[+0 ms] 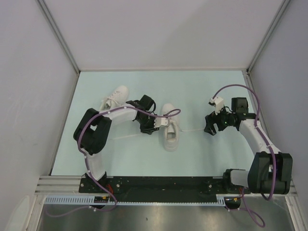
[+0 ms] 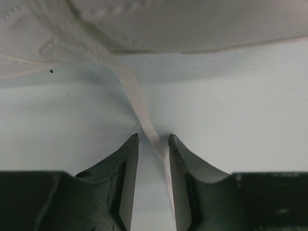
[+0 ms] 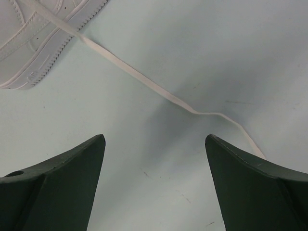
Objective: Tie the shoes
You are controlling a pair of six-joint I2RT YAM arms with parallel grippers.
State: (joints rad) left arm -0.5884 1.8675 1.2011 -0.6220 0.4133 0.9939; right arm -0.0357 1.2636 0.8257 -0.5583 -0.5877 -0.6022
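Pale green counter (image 1: 144,161). The centre sneaker (image 1: 170,134), small, all-white and low-top, lies mid-counter, untied. The second sneaker (image 1: 114,97), of the same kind, lies nearer the far-left corner.

The black left gripper (image 2: 153,139) sits against the centre sneaker's left side. Its jaws are narrowed to a slim gap, with a thin flat white lace end (image 2: 139,103) running between them. A firm pinch cannot be confirmed.

The right gripper (image 3: 154,144), toward the right edge, is spread wide and empty. The other thin white lace tail (image 3: 139,77) lies slack on the counter ahead of it.

Risks:
- The lace may slip out of an incomplete left pinch.
- A pull may drag the light sneaker instead of tensioning the lace.
- The right fingers may close beside the flat tail and miss it.
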